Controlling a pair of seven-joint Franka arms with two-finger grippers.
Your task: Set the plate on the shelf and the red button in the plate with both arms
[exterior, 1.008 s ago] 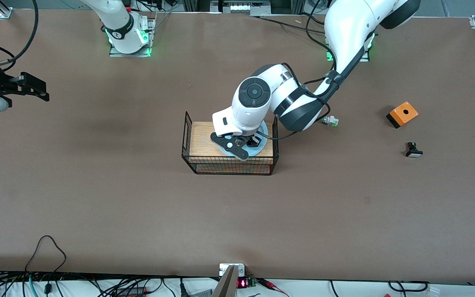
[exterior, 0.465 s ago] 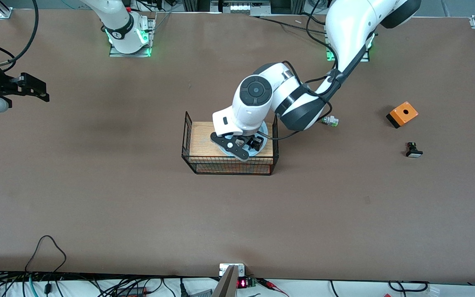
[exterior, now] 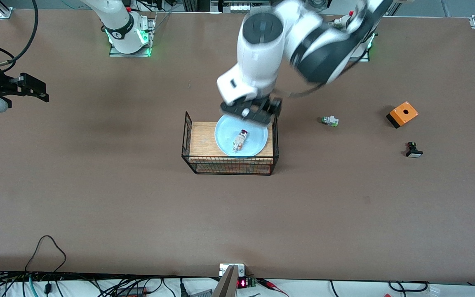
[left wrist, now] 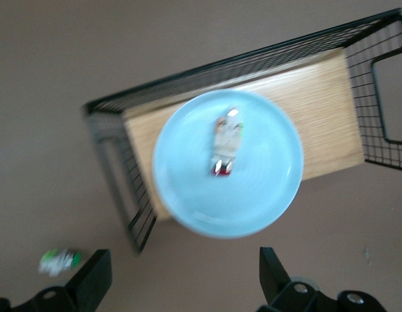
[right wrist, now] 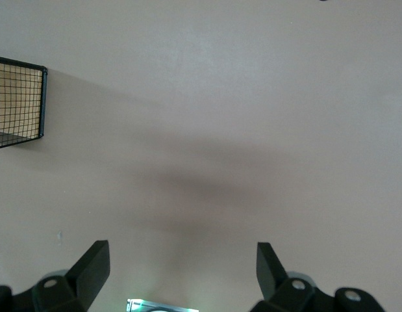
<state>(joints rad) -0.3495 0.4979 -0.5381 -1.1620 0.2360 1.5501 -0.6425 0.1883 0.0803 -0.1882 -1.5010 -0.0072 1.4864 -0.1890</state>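
Note:
The pale blue plate [exterior: 256, 138] lies on the wooden floor of a black wire basket [exterior: 188, 140] at mid-table. On the plate, the red button [exterior: 240, 141] lies on its side, free of any grip. My left gripper [exterior: 262, 110] hangs open and empty in the air over the basket's edge on the robots' side. Its wrist view looks down on the plate [left wrist: 265, 169], the button [left wrist: 225, 144] and the open left gripper [left wrist: 183, 265]. My right gripper [exterior: 41, 91] waits open at the right arm's end of the table; in its own view the right gripper [right wrist: 181, 257] is over bare table.
A white switch with a green cap [exterior: 330, 121] lies beside the basket toward the left arm's end. An orange box [exterior: 402, 114] and a black switch with a white cap [exterior: 413, 151] sit farther that way. Cables run along the table's near edge.
The left gripper opened, left the red button on the plate, and rose up and back toward its base. The right arm has not moved.

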